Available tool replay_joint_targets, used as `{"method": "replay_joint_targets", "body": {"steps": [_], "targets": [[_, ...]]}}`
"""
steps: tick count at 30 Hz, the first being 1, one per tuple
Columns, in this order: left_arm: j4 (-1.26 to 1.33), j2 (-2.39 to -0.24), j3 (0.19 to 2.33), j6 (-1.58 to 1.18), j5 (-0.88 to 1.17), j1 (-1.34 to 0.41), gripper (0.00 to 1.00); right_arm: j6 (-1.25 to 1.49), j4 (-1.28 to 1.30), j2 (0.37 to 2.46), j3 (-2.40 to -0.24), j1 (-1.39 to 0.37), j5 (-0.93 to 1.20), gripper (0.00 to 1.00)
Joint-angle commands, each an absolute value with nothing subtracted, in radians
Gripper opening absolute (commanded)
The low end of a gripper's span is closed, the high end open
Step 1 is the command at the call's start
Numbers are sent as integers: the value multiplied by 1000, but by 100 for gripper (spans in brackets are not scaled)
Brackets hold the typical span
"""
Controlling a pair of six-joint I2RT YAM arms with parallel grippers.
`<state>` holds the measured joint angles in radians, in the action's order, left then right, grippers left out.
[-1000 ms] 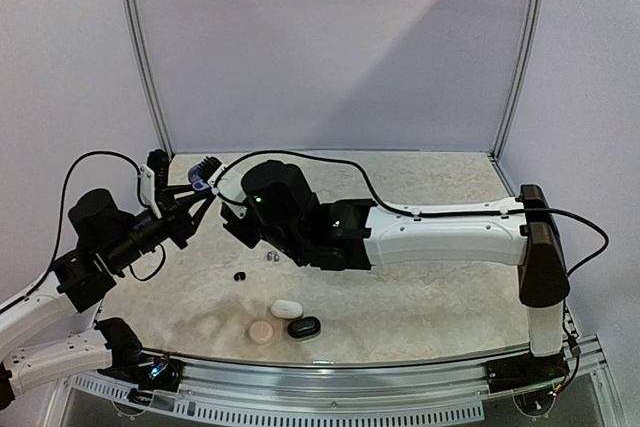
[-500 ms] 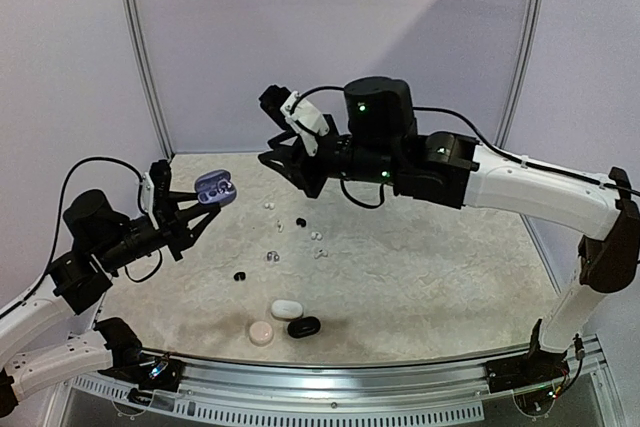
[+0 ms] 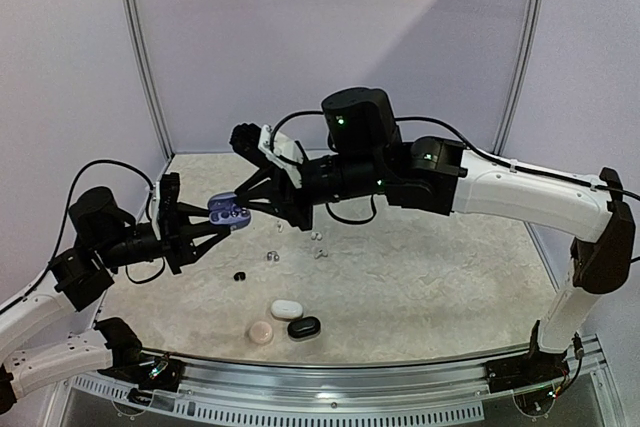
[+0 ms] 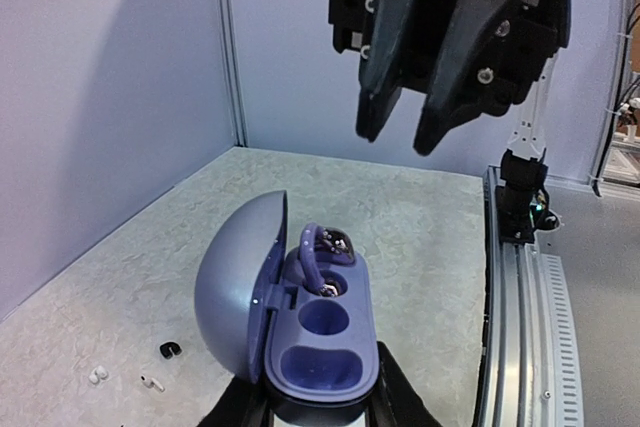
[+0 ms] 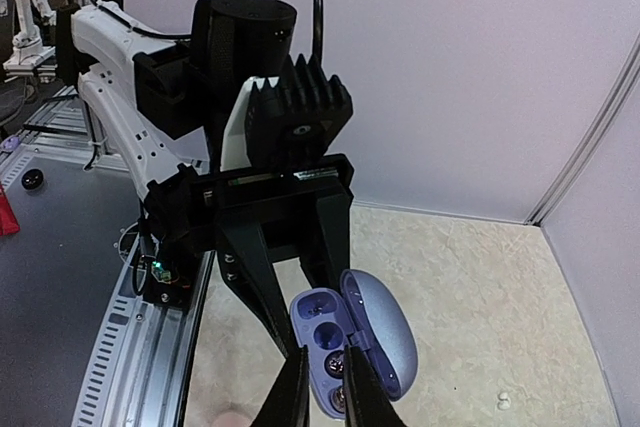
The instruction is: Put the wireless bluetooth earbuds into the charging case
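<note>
Left gripper (image 4: 315, 402) jaws clamp the open purple charging case (image 4: 322, 359). One purple earbud (image 4: 322, 247) sits in the socket farther from them. Right gripper (image 4: 407, 139) jaws above appear nearly together; full closure cannot be told.

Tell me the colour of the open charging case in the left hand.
The charging case is lavender-purple; the left wrist view shows it best.

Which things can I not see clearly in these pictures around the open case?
- Right wrist view: the bottom edge cuts off the bases of the right fingers; whether they pinch an earbud is unclear.
- Same view: those fingers cover part of the purple case's wells.
- Left wrist view: the case hides most of the left fingers.
- Top view: the loose earbuds are too small to count.
</note>
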<state>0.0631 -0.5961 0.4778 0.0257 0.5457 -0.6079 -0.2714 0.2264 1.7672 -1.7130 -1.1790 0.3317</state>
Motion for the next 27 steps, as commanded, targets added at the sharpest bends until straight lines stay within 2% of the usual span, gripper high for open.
{"method": "replay_joint_targets", "body": {"steps": [1,15,27], "targets": [[59,-606,505,18,597,-598,0,-295,280,1801,-1761,-1188,341,13],[68,-598,508,18,593,-598,0,-329,345,1850,-1779,-1188,265,11],[73,-603,509,35,568,-598,0,-359,364,1839,-1744,-1187,286,11]]}}
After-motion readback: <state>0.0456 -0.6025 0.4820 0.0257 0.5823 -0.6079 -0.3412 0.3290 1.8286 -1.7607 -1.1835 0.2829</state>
